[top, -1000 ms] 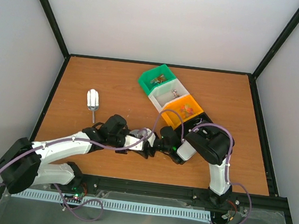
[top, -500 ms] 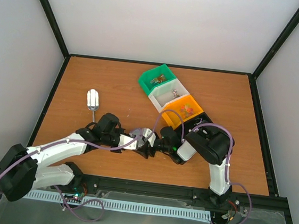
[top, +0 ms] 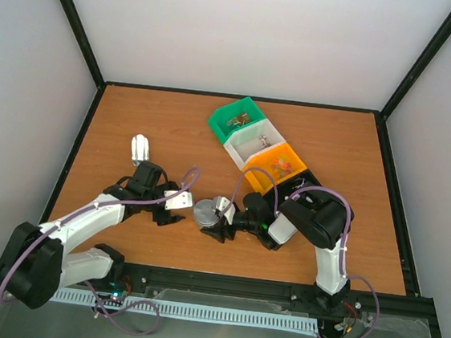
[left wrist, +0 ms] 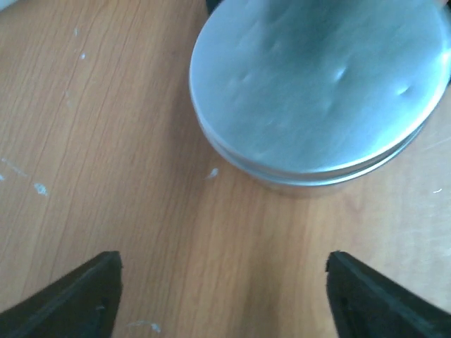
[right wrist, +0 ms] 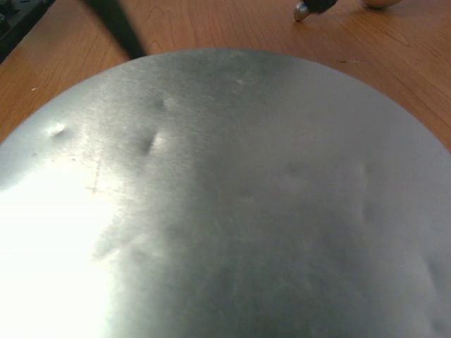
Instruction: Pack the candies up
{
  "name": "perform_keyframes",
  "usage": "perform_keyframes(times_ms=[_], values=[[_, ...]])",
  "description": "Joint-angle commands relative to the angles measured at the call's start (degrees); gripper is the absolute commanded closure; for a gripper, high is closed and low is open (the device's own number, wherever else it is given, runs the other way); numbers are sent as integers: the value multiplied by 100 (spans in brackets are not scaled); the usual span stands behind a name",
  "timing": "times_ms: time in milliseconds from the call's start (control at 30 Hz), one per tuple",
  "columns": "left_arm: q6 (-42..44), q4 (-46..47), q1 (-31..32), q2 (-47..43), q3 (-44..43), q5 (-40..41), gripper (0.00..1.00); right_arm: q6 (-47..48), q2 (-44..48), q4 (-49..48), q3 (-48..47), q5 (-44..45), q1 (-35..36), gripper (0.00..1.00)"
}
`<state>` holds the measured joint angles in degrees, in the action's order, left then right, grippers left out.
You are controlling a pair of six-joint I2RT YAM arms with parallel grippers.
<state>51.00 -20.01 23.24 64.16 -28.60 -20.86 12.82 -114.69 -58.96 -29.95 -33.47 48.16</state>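
Observation:
The candies (top: 237,123) show as tiny wrapped bits inside the green bin (top: 230,111), and more candies lie in the orange bin (top: 267,173). A small round jar with a dented metal lid (top: 205,213) stands on the table at front centre. My right gripper (top: 217,219) reaches in from the right with its fingers on both sides of the jar. In the right wrist view the lid (right wrist: 232,197) fills the frame and hides the fingers. My left gripper (top: 174,210) is open just left of the jar. The left wrist view shows the lid (left wrist: 317,91) beyond the gripper (left wrist: 222,296), nothing between its fingers.
A white bin (top: 246,150) sits between the green and orange ones, in a diagonal row at back right. A black bin (top: 309,180) at the row's near end is partly hidden by the right arm. A silver scoop (top: 139,150) lies at the left.
My left gripper has opened, let go of the jar's lid and drawn back to the left. The jar with its lid now shows uncovered. The right arm has not moved.

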Motion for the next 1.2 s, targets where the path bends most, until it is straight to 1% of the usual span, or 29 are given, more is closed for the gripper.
perform_keyframes(times_ms=[0, 133, 233, 433, 533, 600, 667, 833, 933, 1033, 1167], values=[[-567, -615, -31, -341, -410, -826, 11, -198, -77, 137, 12, 104, 62, 54], [-1369, -404, 1, -281, -491, -1144, 10, -385, -159, 27, -27, 304, 57, 54], [-1812, -99, 178, -164, -497, -1096, 10, -528, -201, -47, -50, 495, 64, 54], [-2009, 151, 617, 168, -614, -818, 11, -775, -265, -98, -124, 986, 87, 54], [-2032, 125, 694, 372, -764, -715, 14, -783, -350, -221, -140, 1223, 135, 54], [-1944, 107, 698, 416, -808, -768, 18, -764, -413, -238, -157, 1274, 158, 54], [-1752, 62, 696, 348, -847, -828, 24, -760, -468, -261, -164, 1225, 167, 53], [-1309, -269, 697, 377, -1159, -743, 50, -676, -542, -310, -147, 1081, 167, 50], [-1021, -408, 735, 388, -1229, -767, 57, -652, -562, -316, -153, 1071, 167, 50], [-956, -441, 787, 461, -1253, -719, 61, -640, -571, -309, -164, 1057, 167, 49], [-741, -457, 995, 734, -1219, -393, 67, -650, -606, -309, -169, 1035, 167, 48]])
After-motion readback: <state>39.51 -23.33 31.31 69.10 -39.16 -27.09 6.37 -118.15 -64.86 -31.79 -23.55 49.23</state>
